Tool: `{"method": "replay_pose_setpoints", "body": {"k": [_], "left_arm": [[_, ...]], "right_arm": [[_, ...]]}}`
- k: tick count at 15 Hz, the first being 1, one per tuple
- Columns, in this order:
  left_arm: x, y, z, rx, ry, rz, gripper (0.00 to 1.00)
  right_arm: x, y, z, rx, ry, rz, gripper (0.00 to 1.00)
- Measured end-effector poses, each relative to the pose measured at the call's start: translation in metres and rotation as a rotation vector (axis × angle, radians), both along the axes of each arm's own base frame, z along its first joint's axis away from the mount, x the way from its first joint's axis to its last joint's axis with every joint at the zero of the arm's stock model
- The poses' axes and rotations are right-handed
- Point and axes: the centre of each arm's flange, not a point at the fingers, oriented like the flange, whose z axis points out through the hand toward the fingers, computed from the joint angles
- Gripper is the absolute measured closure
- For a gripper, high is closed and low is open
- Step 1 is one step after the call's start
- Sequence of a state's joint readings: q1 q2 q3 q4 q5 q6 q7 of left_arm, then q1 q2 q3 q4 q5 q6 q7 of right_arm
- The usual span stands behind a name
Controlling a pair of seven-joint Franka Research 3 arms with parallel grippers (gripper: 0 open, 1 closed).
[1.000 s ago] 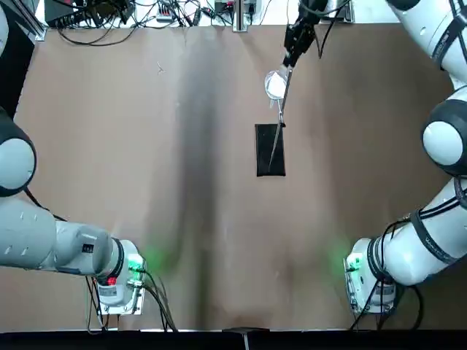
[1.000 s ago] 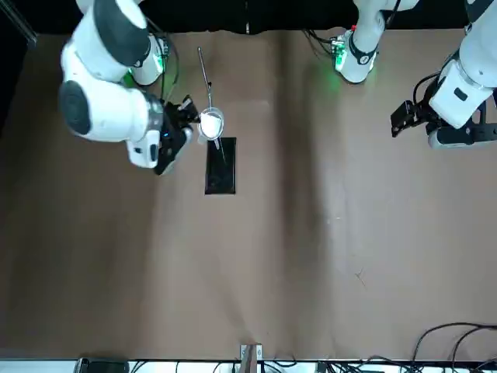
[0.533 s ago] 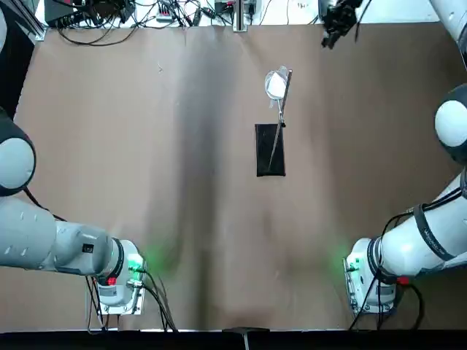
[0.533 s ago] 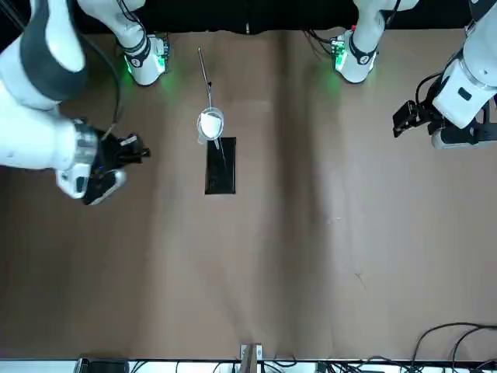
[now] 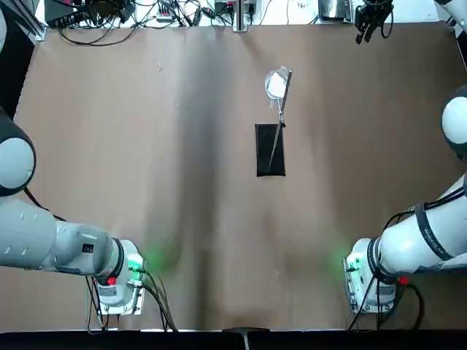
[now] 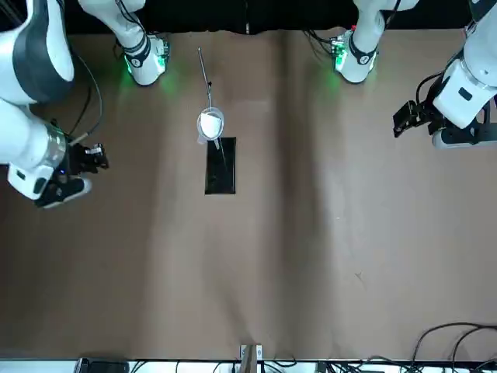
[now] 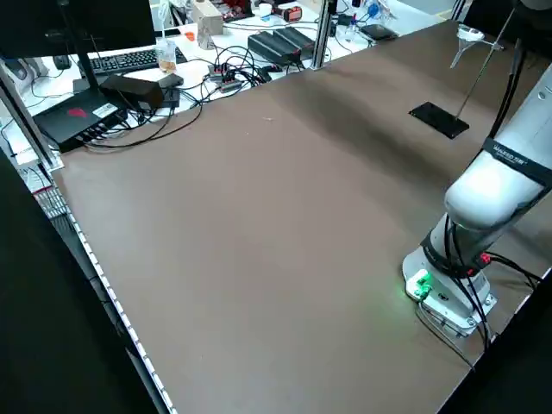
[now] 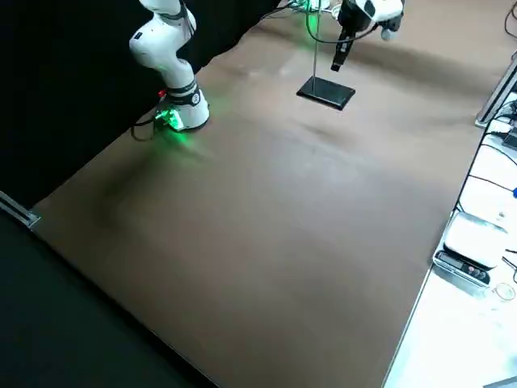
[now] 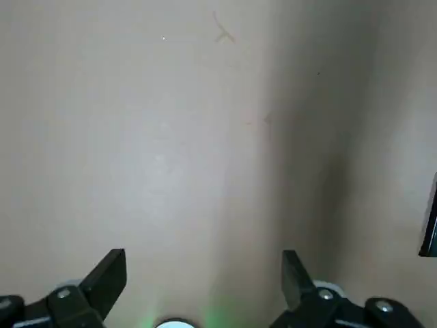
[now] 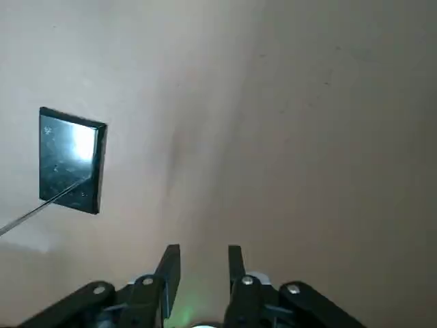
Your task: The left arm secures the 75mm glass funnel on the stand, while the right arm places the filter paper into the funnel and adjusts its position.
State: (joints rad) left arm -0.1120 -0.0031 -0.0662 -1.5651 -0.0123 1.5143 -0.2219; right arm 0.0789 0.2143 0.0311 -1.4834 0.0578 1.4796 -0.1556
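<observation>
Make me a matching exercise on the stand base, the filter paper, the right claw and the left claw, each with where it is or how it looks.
Things:
1. stand base
2. filter paper
3. right claw
4. left claw

Descriptions:
A. white, inside the glass funnel
B. open, fingers wider apart in its wrist view
C. black and rectangular
D. open, fingers closer together in its wrist view

Pairs: 1-C, 2-A, 3-D, 4-B

from here i've got the left gripper's (image 9: 205,270) two black fingers rising at the bottom of the frame, one lower left, one lower right, spread wide with nothing between the tips. behind them is the brown tabletop (image 9: 184,137), with a dark shadow band running down right of center, a small forked scratch (image 9: 222,29) near the top and a black edge (image 9: 429,229) poking in at the right border.
</observation>
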Motion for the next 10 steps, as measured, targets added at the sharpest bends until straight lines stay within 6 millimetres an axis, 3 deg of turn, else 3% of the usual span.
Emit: {"method": "replay_pose_setpoints", "body": {"k": [3, 7, 9, 10], "left_arm": [[0.0, 0.0, 0.0, 0.0, 0.0, 0.001, 0.0], [0.0, 0.001, 0.0, 0.0, -0.001, 0.002, 0.0], [0.0, 0.002, 0.0, 0.0, -0.001, 0.003, 0.0], [0.0, 0.002, 0.0, 0.0, -0.001, 0.003, 0.0]], "right_arm": [[-0.01, -0.005, 0.021, -0.025, -0.021, -0.083, 0.65], [-0.024, -0.016, 0.036, -0.033, -0.062, -0.133, 0.64], [-0.044, -0.024, 0.04, -0.03, -0.11, -0.156, 0.62], [-0.051, -0.025, 0.043, -0.029, -0.119, -0.157, 0.55]]}}
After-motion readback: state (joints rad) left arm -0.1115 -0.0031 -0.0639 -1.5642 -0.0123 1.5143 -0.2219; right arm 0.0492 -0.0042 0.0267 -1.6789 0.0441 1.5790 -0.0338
